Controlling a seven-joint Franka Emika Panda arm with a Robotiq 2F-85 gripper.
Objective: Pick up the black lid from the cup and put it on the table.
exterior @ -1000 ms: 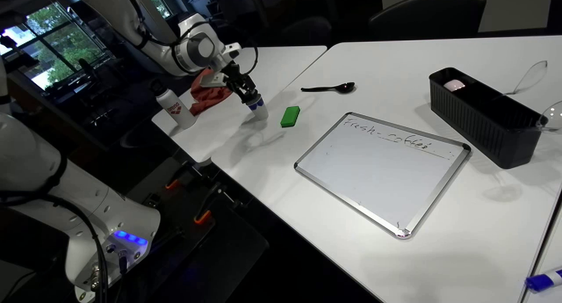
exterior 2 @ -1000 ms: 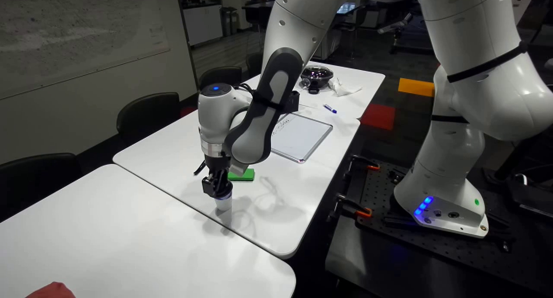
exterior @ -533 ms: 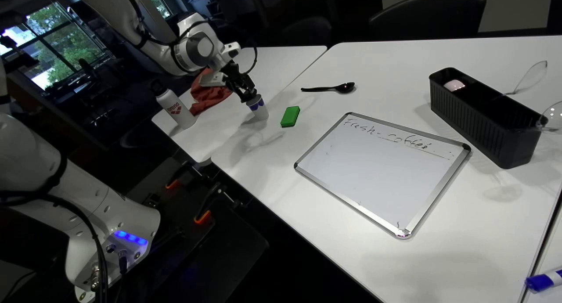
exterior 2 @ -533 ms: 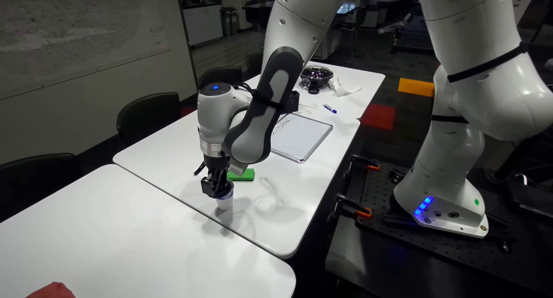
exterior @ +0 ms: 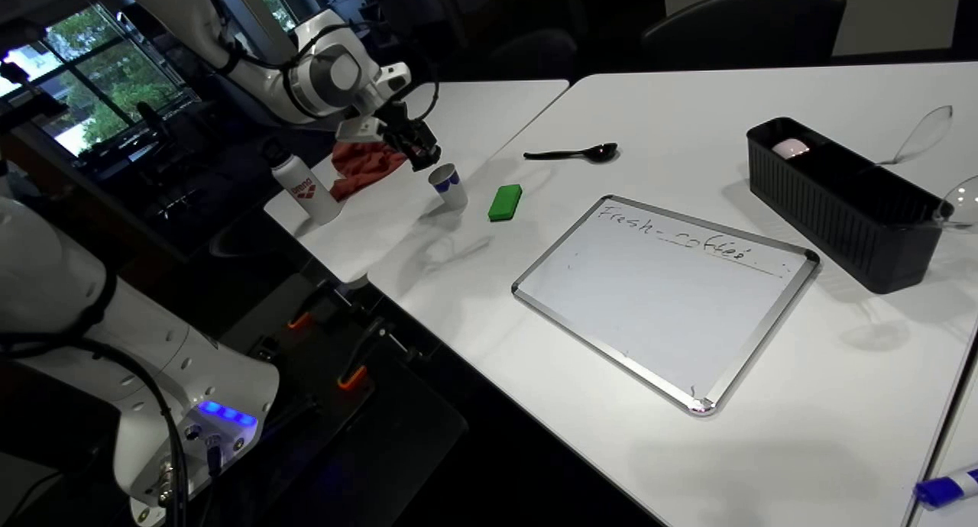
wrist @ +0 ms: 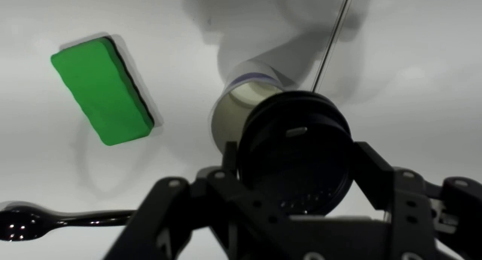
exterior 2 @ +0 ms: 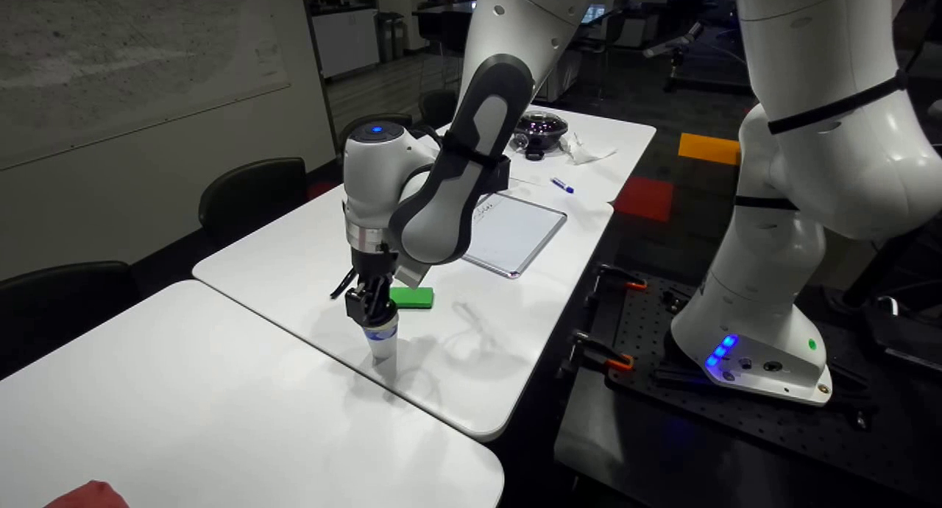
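While the cup [exterior: 449, 189] stands bare-topped, its black lid [wrist: 295, 156] is up in the jaws

Though lid and cup overlap in the wrist view, the jaws grip only the black lid, holding it by its rim from both sides. In an exterior view a narrow gap shows between the jaws and the cup's uncovered mouth, while the lid itself is hard to part from the black jaws. Whether it hangs quite level cannot be told. The cup, white with blue markings round its upper part, stands upright on the counter [exterior: 649, 145], close to the seam [wrist: 333, 39] where a second counter [exterior 2: 184, 383] begins.

Near the cup, on the same counter, lies a green block [wrist: 103, 92]; a black spoon [exterior: 573, 154] lies apart from both, its handle running behind the jaws in the wrist view. Farther along are a whiteboard [exterior: 665, 313] with handwriting near one edge and a long black bin [exterior: 848, 214]. On the second counter a white bottle [exterior: 308, 195] with red lettering stands beside a red cloth [exterior: 367, 168].
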